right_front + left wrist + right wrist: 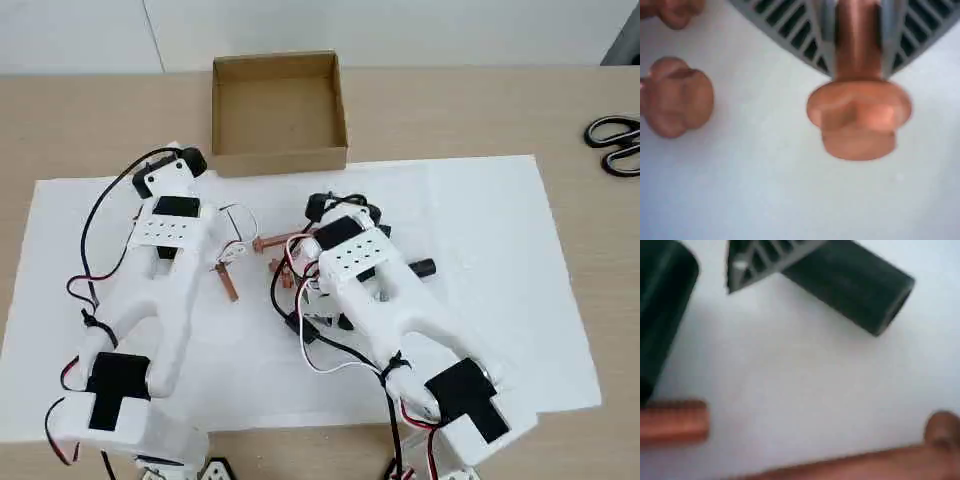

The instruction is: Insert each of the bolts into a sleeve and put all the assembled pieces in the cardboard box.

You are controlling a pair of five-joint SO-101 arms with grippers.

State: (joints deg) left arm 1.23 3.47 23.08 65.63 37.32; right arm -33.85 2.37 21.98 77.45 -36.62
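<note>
Left gripper [858,45]: ribbed grey plastic jaws pinching the smooth shank of a copper-coloured bolt [858,120]; its flanged hex head sticks out past the tips.
Second bolt [675,95]: rounded copper head lying on the paper off to one side of the left jaws.
Right gripper [760,260]: cannot tell whether spread or closed.
Sleeve [850,282]: dark matte tube with a hollow end, right at the right gripper.
Other sleeve [662,310]: same dark tube, near it.
Threaded shank [672,420]: copper, beyond the sleeves.
Cardboard box [280,158]: open, square, well ahead of both grippers.
White paper [480,230]: smooth sheet under the bolts and sleeves.
</note>
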